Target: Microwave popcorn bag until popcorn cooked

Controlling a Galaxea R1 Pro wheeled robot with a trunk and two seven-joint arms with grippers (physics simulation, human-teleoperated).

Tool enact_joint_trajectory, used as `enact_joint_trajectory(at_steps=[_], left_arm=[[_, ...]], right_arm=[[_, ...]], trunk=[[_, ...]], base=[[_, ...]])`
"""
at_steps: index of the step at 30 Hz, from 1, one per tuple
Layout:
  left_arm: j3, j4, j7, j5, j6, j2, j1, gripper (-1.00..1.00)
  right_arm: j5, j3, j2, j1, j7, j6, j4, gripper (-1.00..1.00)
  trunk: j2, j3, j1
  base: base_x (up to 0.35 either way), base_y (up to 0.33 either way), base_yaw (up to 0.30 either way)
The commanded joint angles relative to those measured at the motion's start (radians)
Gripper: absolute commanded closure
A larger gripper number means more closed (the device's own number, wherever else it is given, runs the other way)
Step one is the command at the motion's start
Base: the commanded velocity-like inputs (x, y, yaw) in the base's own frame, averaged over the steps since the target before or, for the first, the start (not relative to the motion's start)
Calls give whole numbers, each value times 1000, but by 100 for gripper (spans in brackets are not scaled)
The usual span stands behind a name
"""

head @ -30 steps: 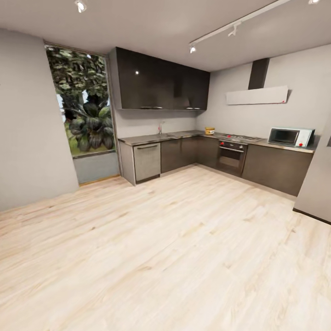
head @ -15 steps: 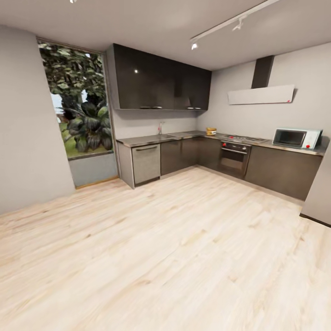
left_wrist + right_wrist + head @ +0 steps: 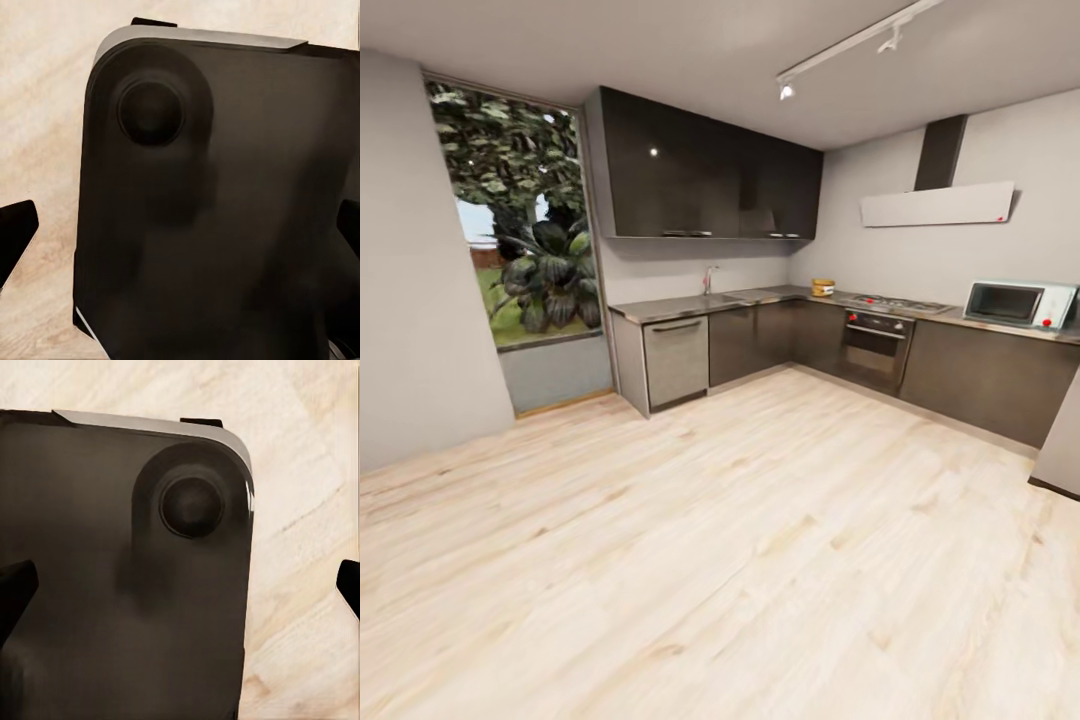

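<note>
Far on countertop (image 3: 680, 303), popcorn bag (image 3: 822, 287) tiny, blurred; both hands spread, empty

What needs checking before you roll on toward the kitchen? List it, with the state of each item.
1. Popcorn bag on the countertop, by the corner: ok.
2. Microwave on the counter's right run, door shut: ok.
3. Wooden floor between here and the cabinets, nothing in the way: ok.
4. Left gripper, fingers apart, holding nothing: ok.
5. Right gripper, fingers apart, holding nothing: ok.
6. Popcorn inside the bag: cannot tell, too far.
</note>
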Motion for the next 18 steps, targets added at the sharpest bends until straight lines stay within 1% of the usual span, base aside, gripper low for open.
enact_joint_trajectory(at_steps=[1,18], left_arm=[[6,-1,1,6,-2,0,0,-100],[6,-1,1,6,-2,0,0,-100]], right_arm=[[5,-1,0,0,0,-5,1,-100],[5,-1,0,0,0,-4,1,-100]], trunk=[[0,-1,1],[0,-1,1]], base=[[322,0,0],[322,0,0]])
